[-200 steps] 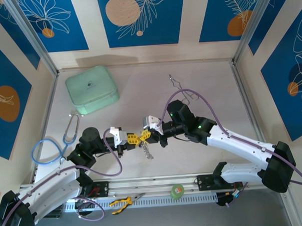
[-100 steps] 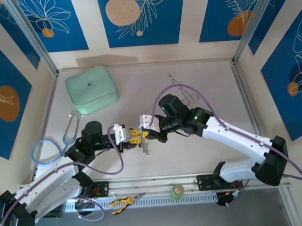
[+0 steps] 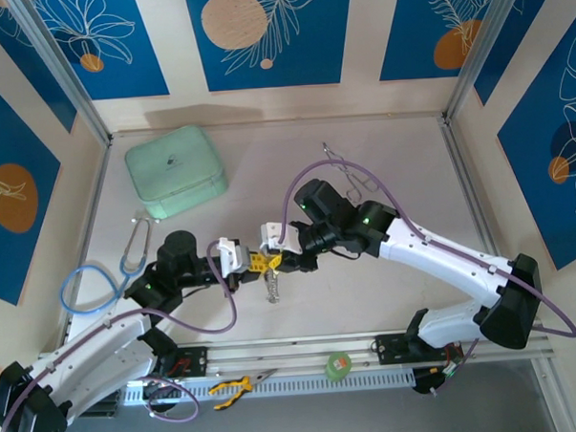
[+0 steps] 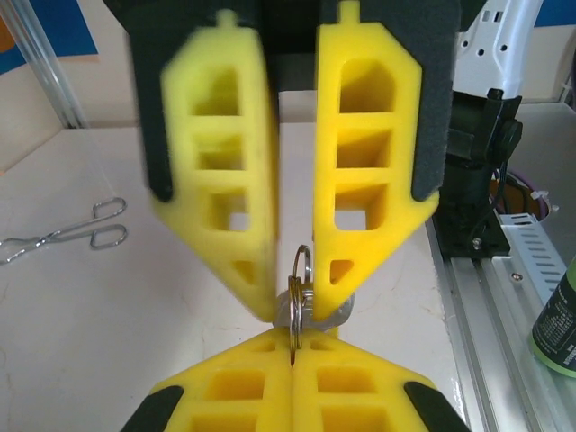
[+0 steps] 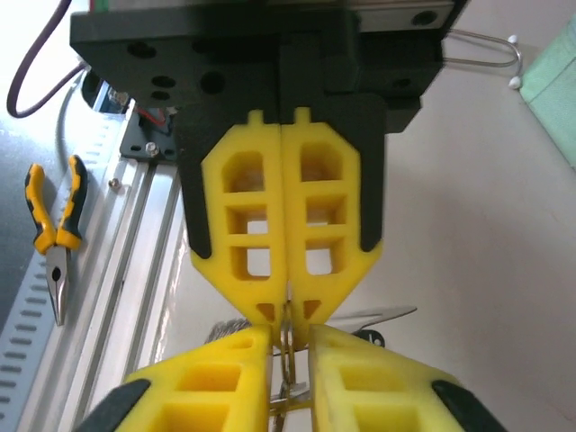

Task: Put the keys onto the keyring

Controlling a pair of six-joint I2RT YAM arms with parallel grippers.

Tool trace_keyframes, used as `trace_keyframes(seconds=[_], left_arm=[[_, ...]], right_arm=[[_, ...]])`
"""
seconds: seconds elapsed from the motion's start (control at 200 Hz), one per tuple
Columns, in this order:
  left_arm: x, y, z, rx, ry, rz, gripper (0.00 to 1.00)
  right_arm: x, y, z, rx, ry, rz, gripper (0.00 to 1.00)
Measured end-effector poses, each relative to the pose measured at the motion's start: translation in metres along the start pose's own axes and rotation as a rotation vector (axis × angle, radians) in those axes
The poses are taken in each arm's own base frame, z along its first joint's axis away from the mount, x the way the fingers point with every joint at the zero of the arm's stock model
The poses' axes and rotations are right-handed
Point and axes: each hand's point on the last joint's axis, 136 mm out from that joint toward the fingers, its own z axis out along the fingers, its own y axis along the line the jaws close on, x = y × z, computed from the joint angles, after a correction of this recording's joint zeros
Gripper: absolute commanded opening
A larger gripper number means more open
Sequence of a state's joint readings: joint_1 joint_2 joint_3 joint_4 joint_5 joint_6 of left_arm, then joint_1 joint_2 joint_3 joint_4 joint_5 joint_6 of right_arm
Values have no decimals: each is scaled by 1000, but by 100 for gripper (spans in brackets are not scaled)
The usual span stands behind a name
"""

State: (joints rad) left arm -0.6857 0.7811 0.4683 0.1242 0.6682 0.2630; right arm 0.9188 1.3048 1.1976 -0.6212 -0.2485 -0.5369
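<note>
The keyring (image 4: 301,288) stands edge-on where the two pairs of yellow fingers meet, above the middle of the table. My left gripper (image 4: 292,335) is shut on its lower edge. My right gripper (image 5: 290,335) faces it tip to tip, open, with the keyring (image 5: 288,328) in the narrow gap between its fingers. A silver key blade with a black head (image 5: 379,317) shows just past the fingertips. In the top view the left gripper (image 3: 248,264) and right gripper (image 3: 275,261) meet, with the chain and keys (image 3: 272,289) dangling below them.
A mint-green case (image 3: 176,170) sits at the back left, and a blue-tubed stethoscope (image 3: 98,282) lies at the left. Silver forceps (image 3: 348,170) lie behind the right arm. Yellow-handled pliers (image 3: 233,384) and a green can rest on the front rail.
The right gripper, shut a second ago, has opened a little. The left gripper has closed tighter on the ring. The right gripper and the dangling chain have shifted slightly left.
</note>
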Motion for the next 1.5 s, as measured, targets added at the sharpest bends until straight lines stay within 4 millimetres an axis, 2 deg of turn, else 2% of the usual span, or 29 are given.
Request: trace_keyframes(seconds=[0.245, 0.465, 0.6, 0.775, 0.86, 1.01, 1.095, 1.4, 1.501], left_arm=[[-5, -1, -2, -11, -53, 8, 0], [-8, 0, -2, -15, -73, 8, 0], [-7, 0, -1, -15, -73, 7, 0], [-5, 0, -1, -14, -70, 4, 0], [-5, 0, -1, -14, -70, 4, 0], [-5, 0, -1, -15, -70, -1, 0], [-4, 0, -1, -16, -70, -4, 0], [-7, 0, -1, -17, -88, 4, 0], [-7, 1, 0, -18, -89, 5, 0]], right_arm=[[10, -6, -23, 69, -113, 115, 33], [10, -1, -20, 38, -141, 170, 33], [6, -3, -18, 33, -156, 182, 26], [9, -4, -12, 17, -147, 206, 25], [9, -3, -11, 8, -147, 207, 19], [11, -1, -9, -7, -139, 223, 4], [13, 0, -8, -11, -132, 226, 0], [19, -1, -3, -28, -114, 258, 0], [21, -1, 0, -39, -108, 270, 8]])
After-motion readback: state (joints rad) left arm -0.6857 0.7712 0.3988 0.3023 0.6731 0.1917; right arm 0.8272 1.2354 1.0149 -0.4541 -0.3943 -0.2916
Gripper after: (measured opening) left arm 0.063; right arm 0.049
